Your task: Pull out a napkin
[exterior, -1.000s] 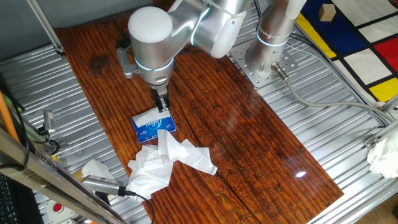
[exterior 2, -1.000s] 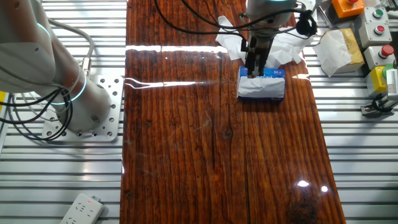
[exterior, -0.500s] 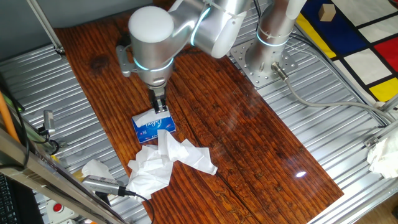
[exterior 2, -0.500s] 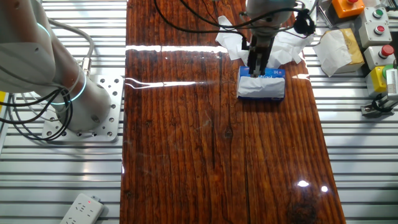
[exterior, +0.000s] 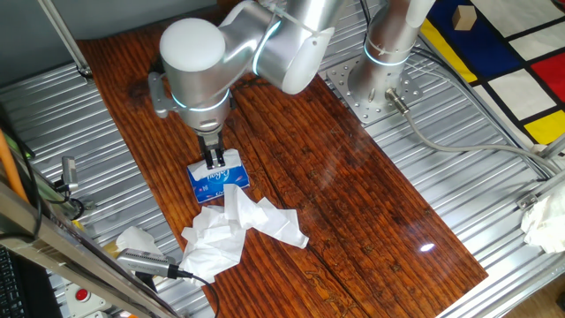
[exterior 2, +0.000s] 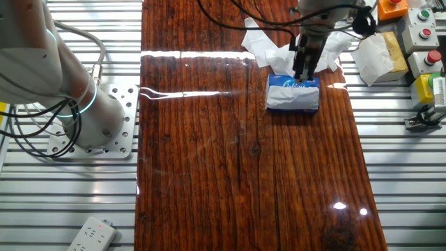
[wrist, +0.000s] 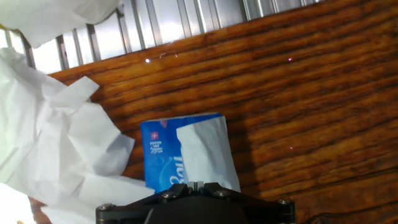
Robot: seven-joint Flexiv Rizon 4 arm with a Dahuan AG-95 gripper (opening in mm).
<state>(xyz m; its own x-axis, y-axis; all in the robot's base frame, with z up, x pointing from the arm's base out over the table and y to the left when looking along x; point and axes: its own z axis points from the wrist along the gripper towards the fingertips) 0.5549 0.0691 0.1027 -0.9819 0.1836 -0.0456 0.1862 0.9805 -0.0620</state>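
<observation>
hovering just above the pack [exterior: 217, 180], your gripper [exterior: 214, 162] points straight down with its fingers drawn close together; i cannot tell from any view whether they have paper pinched between them or simply stand nearly shut. in the hand view the fingertips show at the bottom centre, closed together, but that view does not settle it either.

the napkin [wrist: 205, 157] lies directly beneath the gripper, a white sheet poking out of the pack's top and spread across the half of the pack to the gripper's right in the hand view. judge it as very light, limp and easy to tear: a pinch on the raised fold near the opening should hold, but a grab at a loose corner may rip it. the pack looks light too, so a fast pull could lift it along with the sheet; a steady upward pull seems the safer choice.

counting what you have: one pack, one napkin showing from it, and one loose pile [exterior: 237, 228] of crumpled sheets on the wood just past the pack on the side away from the arm's base. more white paper [exterior 2: 376, 56] sits off the wood, well apart from the gripper.
</observation>
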